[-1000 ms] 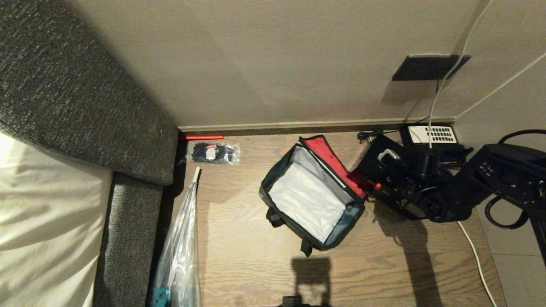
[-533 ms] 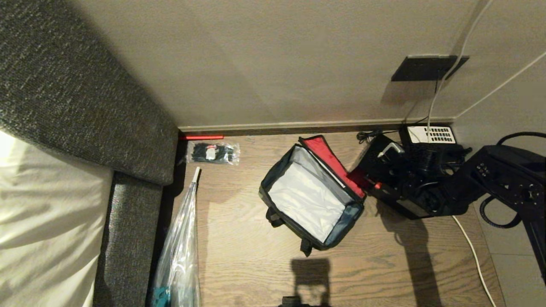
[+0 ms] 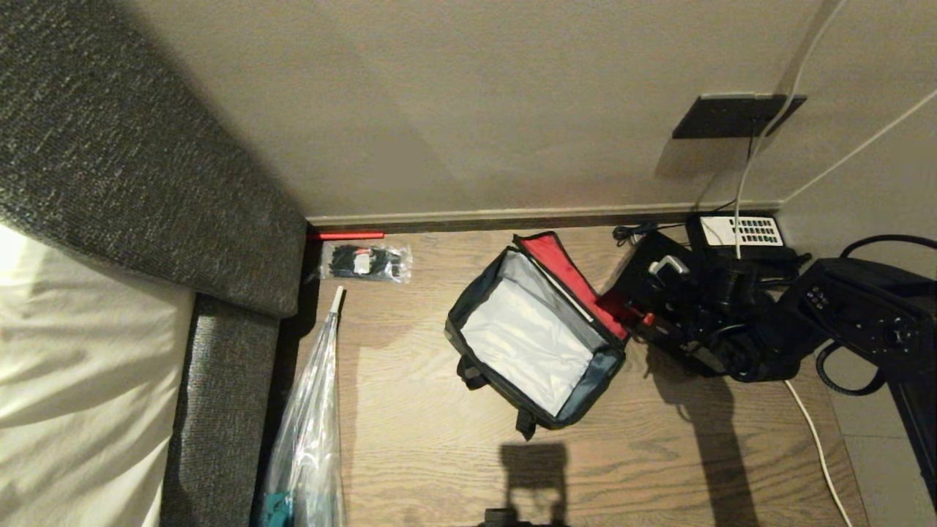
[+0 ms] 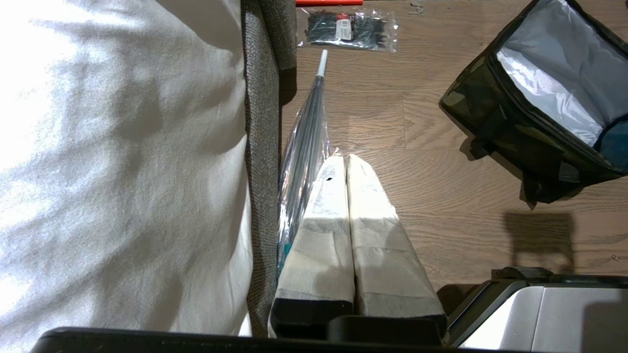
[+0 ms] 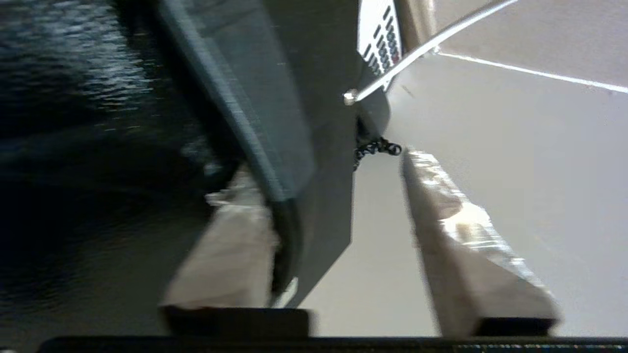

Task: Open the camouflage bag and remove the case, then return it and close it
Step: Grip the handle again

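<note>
The camouflage bag (image 3: 538,337) lies open on the wood floor, silvery lining up and red lid (image 3: 567,272) folded back; its camouflage side (image 4: 510,122) also shows in the left wrist view. The flat black case (image 3: 638,284) lies beside the lid, its red spot toward the bag. My right gripper (image 3: 670,282) is at the case. In the right wrist view the case's edge (image 5: 314,122) stands between the open jaws of the right gripper (image 5: 324,169): one finger lies against it, the other stands apart. My left gripper (image 4: 346,159) hangs shut and empty above the floor.
A black telephone with a white keypad (image 3: 739,231) sits by the wall behind the case. A white cable (image 3: 812,432) runs along the floor on the right. A packet of black ties (image 3: 366,262), a clear folded umbrella (image 3: 307,432) and the grey upholstered bed edge (image 3: 227,380) are on the left.
The right arm has shifted slightly at the case, and its jaws have come closer together round the case's edge. The bag and the left arm have not moved.
</note>
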You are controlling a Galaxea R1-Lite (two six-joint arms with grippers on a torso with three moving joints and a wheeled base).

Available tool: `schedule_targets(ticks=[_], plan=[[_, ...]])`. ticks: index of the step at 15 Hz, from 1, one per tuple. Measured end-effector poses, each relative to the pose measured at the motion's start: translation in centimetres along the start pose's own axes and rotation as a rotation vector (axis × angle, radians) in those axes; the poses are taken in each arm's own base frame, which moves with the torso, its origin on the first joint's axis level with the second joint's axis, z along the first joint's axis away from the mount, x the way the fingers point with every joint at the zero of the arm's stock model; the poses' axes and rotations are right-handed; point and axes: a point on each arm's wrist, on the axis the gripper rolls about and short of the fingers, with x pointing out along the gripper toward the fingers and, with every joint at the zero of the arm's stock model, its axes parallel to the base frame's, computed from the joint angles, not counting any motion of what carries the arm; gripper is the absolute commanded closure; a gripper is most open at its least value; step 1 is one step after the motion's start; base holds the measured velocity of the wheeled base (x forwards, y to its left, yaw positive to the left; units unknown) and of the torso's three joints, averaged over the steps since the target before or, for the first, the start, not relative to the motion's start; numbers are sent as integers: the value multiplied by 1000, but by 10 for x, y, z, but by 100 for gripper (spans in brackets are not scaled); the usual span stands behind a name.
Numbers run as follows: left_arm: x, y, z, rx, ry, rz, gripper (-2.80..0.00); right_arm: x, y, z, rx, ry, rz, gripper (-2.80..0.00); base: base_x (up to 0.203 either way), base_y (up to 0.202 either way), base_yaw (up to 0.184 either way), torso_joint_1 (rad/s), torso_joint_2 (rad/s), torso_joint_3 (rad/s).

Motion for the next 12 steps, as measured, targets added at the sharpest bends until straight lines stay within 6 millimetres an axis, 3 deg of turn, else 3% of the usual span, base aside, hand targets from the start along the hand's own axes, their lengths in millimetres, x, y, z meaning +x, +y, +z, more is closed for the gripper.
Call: schedule_targets(ticks=[7,12], plan=[[0,0,0,0,1,-1,0,0,0,0,38,-27,-56,0,0,0,0,0,0,0],[0,0,0,0,0,-1,0,-7,-26,8,60,-41,-96,0,0,0,0,0,0,0]])
